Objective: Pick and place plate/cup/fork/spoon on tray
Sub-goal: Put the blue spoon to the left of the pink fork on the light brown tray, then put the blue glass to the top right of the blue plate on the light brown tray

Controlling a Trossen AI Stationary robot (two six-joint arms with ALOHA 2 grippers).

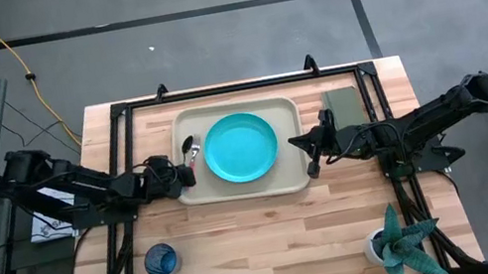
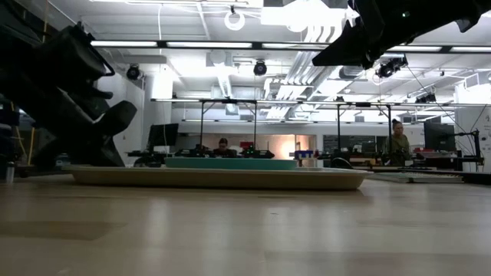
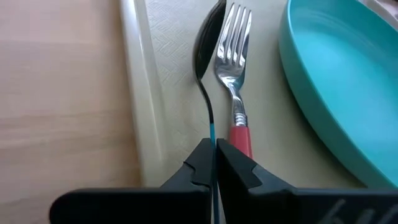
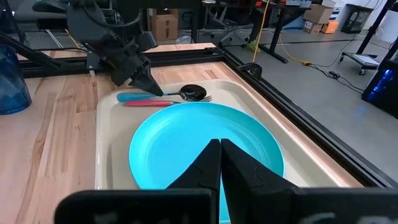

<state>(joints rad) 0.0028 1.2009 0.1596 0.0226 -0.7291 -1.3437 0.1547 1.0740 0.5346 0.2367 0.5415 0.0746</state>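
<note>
The beige tray holds the turquoise plate. The red-handled fork lies between the plate and the tray's left rim. The blue-handled spoon is next to the fork. My left gripper is at the tray's left rim, shut on the spoon. It also shows in the right wrist view. My right gripper is shut and empty, raised over the tray's right rim. The dark-blue cup stands on the table at the near left. My left gripper pinches the spoon's light-blue handle between its two fingers, a little behind the dark neck. The fingers slant down from the table's left and lie along the spoon. The spoon's bowl is down on the tray beside the fork's tines.
A grey-green pad lies right of the tray. A small potted plant stands at the near right corner. A black frame runs along the table's far edge. Bare wood lies between the cup and the plant.
</note>
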